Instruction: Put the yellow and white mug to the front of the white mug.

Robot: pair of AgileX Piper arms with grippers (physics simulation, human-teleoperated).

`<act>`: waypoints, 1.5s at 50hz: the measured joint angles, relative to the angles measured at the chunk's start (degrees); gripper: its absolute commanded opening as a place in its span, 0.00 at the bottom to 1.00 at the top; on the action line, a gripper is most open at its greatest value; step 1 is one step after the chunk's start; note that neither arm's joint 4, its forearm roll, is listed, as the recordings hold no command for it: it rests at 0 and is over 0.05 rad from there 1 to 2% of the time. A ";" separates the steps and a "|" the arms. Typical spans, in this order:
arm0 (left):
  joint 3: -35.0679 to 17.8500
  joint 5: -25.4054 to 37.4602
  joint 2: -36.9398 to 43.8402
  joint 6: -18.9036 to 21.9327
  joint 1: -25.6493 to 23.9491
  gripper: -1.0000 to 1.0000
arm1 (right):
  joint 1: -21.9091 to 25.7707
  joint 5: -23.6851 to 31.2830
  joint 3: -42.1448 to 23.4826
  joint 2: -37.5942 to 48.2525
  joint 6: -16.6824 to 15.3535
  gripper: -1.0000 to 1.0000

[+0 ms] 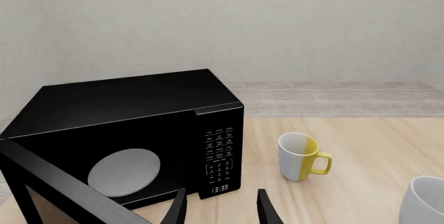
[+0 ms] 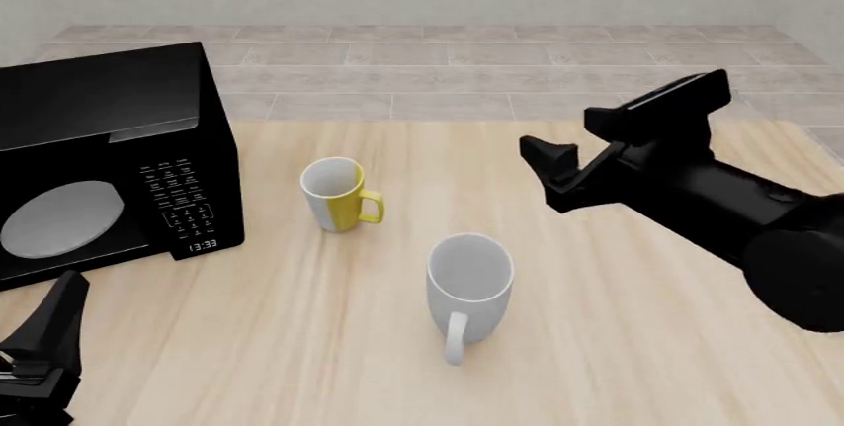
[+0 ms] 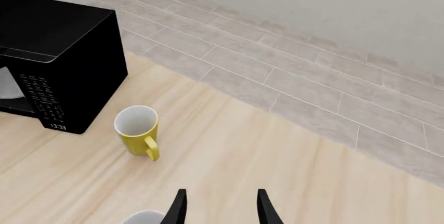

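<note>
left gripper [image 2: 46, 337] sits at the bottom left corner of the front view, low over the table [image 2: 633, 347], fingers apart with nothing between them per its wrist view; likely parked there since the mugs lie nearer the other arm. well to the right of it in frame the white mug [image 2: 469, 286] stands upright lower centre, handle pointing toward the bottom edge, mouth open and empty; in the right wrist view only a sliver of its rim shows at the bottom edge. right gripper [image 2: 548, 164] hangs raised at centre right of the front view, its arm coming in from the right edge, fingers spread wide and holding nothing, well apart from both mugs; its wrist camera looks down at the yellow and white mug [image 2: 336, 194], so this reads as lining up an approach, grasp not yet begun. that mug stands upright left of centre in the front view, up-left of the white mug and apart from it, yellow handle pointing right toward the reaching arm, which should suit a side or rim grasp. just beside it, upper left of frame, a black microwave [image 2: 113, 164] with its door open, a collision risk on the lift. task looks unstarted.
</note>
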 measured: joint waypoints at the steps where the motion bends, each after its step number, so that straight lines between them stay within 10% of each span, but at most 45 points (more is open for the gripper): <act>1: 0.00 0.00 0.00 0.00 0.00 1.00 | 0.37 0.29 -0.83 0.83 -0.01 1.00; 42: 0.00 0.00 0.00 0.00 0.00 1.00 | 11.68 12.91 -23.43 24.63 0.50 1.00; 75: 0.00 0.00 0.00 0.00 0.00 1.00 | 11.21 14.90 -34.69 40.28 1.42 1.00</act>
